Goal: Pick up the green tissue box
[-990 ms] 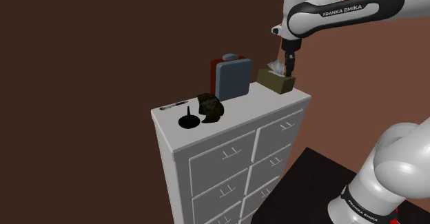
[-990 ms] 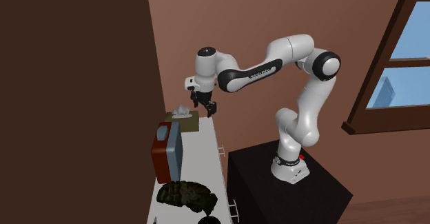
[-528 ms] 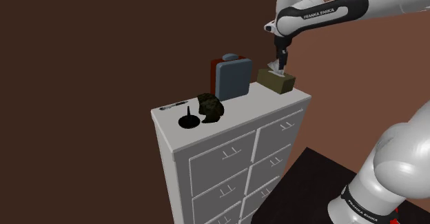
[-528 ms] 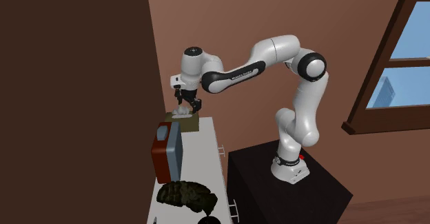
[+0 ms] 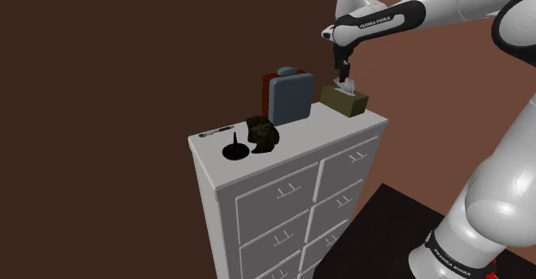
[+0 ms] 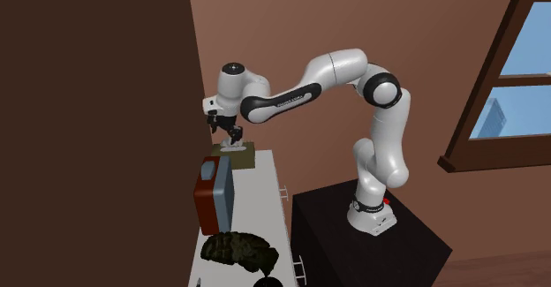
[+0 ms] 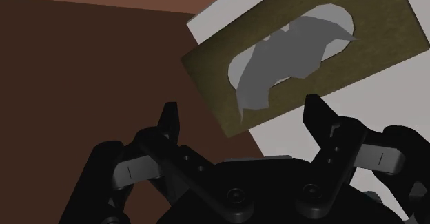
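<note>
The olive-green tissue box (image 5: 348, 103) with a pale tissue sticking out sits at the far end of the white dresser top (image 5: 301, 136), close to the brown wall. My gripper (image 5: 344, 73) hangs just above the box, pointing down, near the tissue. In the second exterior view the gripper (image 6: 235, 138) is over the box (image 6: 242, 158), at its wall-side end. In the wrist view the box (image 7: 386, 23) lies below and slightly past the open gripper (image 7: 242, 119); one finger (image 7: 169, 123) stands over the wall side, the other finger (image 7: 318, 118) over the dresser top. Nothing is held.
A red and blue-grey case (image 5: 288, 97) stands upright beside the box. Nearer along the top lie a dark lumpy object (image 5: 262, 134), a small black stand (image 5: 236, 151) and a pen (image 5: 216, 131). The black robot stand (image 6: 371, 241) is beside the dresser; a window (image 6: 512, 73) is at right.
The gripper has moved toward the wall, from beside the box's outer end to over its wall-side end, rising a little. The box has not moved.
</note>
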